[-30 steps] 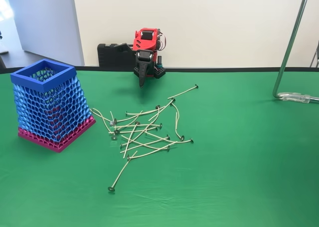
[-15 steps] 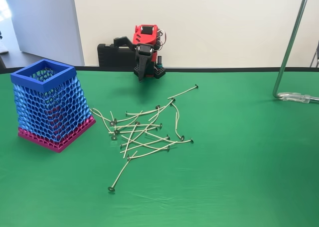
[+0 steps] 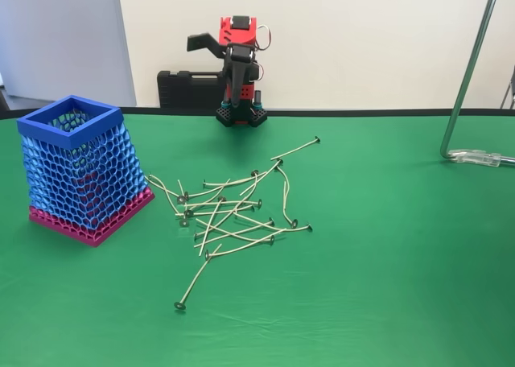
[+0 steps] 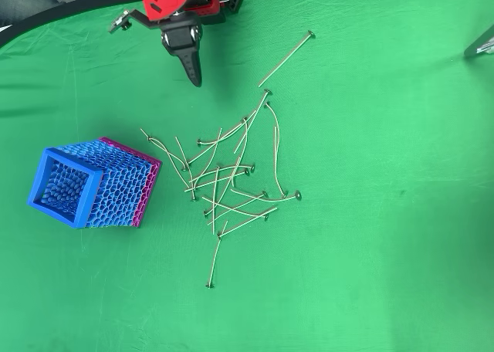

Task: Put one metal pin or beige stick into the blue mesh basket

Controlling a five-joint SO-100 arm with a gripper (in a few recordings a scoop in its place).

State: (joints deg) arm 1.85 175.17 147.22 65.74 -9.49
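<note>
The blue mesh basket (image 3: pixel 76 170) stands on its pink base at the left of the green cloth, its square rim open at the top (image 4: pixel 64 187). Several thin beige sticks with small metal heads (image 3: pixel 233 210) lie in a loose tangle at the middle (image 4: pixel 231 182). One stick (image 3: pixel 295 148) lies apart towards the back, and another (image 3: pixel 195 278) lies nearer the front. My gripper (image 3: pixel 211 69) is raised at the back by the arm's base, far from sticks and basket. It is open wide with nothing in it, one finger pointing down and the other out to the left (image 4: pixel 154 52).
A black case (image 3: pixel 187 89) sits behind the arm against the wall. A metal stand's pole and clamp foot (image 3: pixel 471 154) stand at the right rear of the cloth. Bare green cloth spreads across the front and right.
The gripper has lifted from just above the cloth near the arm's base to a higher pose. Sticks and basket have not moved.
</note>
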